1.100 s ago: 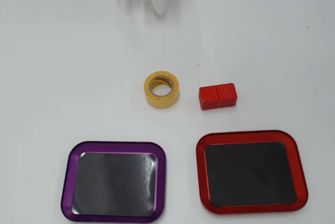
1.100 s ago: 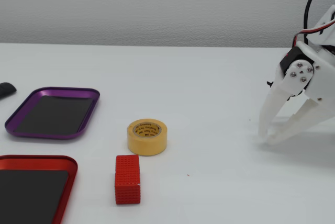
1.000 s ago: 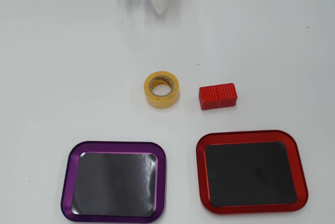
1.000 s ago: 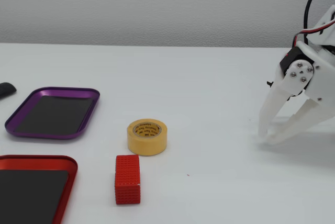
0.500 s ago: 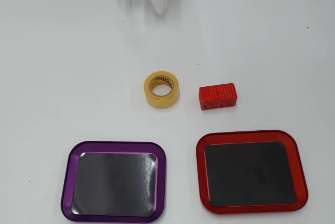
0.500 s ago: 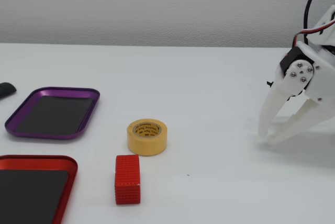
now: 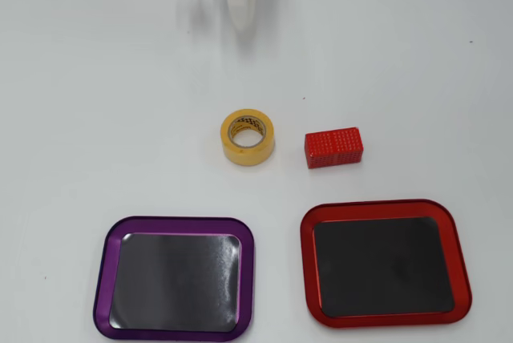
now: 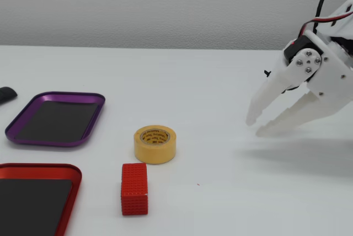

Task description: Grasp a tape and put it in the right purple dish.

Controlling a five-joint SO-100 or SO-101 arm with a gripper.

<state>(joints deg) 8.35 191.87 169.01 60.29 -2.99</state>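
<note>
The yellow tape roll (image 7: 248, 136) lies flat on the white table, hole up, and also shows in the fixed view (image 8: 155, 144). The purple dish (image 7: 176, 223) sits at the lower left of the overhead view and at the left of the fixed view (image 8: 49, 141); it holds nothing. My white gripper (image 8: 255, 127) hovers above the table at the right of the fixed view, fingers pointing down toward the tape, slightly parted and empty. In the overhead view the gripper (image 7: 240, 18) is at the top, well clear of the tape.
A red textured block (image 7: 333, 147) lies just right of the tape in the overhead view, and in front of it in the fixed view (image 8: 134, 188). A red-rimmed tray (image 7: 377, 208) sits beside the purple dish. A dark object (image 8: 5, 94) shows at the left edge.
</note>
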